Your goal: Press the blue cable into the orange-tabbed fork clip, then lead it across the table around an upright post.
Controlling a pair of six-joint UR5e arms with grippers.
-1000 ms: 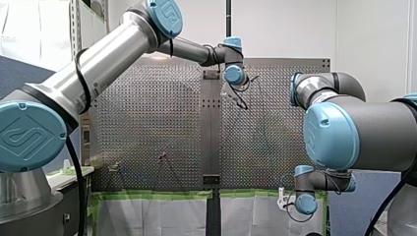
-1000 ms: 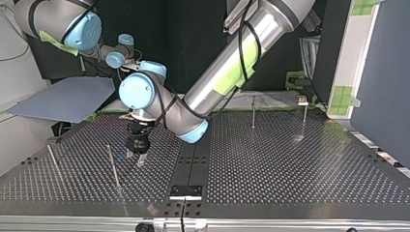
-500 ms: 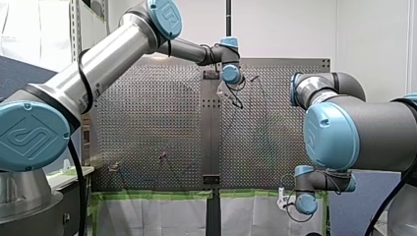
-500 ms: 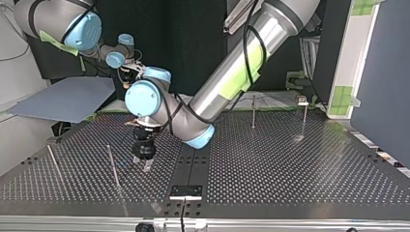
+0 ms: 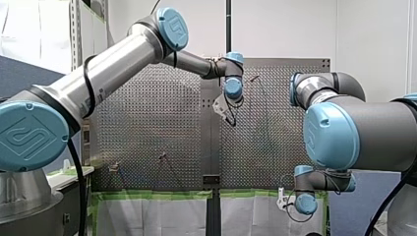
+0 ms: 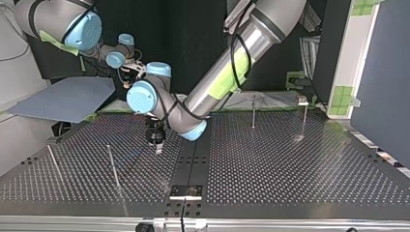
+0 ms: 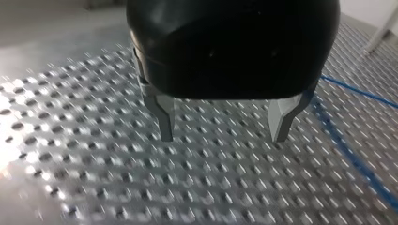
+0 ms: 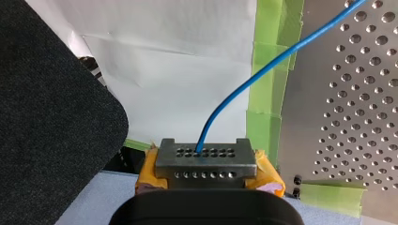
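Observation:
In the left wrist view my left gripper [image 7: 223, 136] hangs open just above the perforated table, with nothing between its metal fingers [image 7: 165, 123]. The blue cable [image 7: 349, 152] lies on the table beside it, outside one finger. In the top view my left gripper [image 6: 157, 143] is over the plate left of the centre strip. My right gripper [image 8: 205, 157], with yellow pads, is shut on the blue cable [image 8: 244, 89] off the table's edge; the cable arcs from it toward the plate. The front view shows it low at the right [image 5: 282, 199]. A small clip [image 6: 302, 100] stands at the top view's right.
Thin upright posts stand on the plate: one [image 6: 112, 165] and a leaning one [image 6: 53, 160] at the top view's left, another [image 6: 253, 112] at its right. A grey board [image 6: 67, 99] lies beyond the table's left corner. Green tape [image 8: 265, 70] lines the plate's edge.
My left gripper has moved away from the post at the top view's left, toward the centre strip and the arms' side, and its wrist has turned. My right arm has stayed put.

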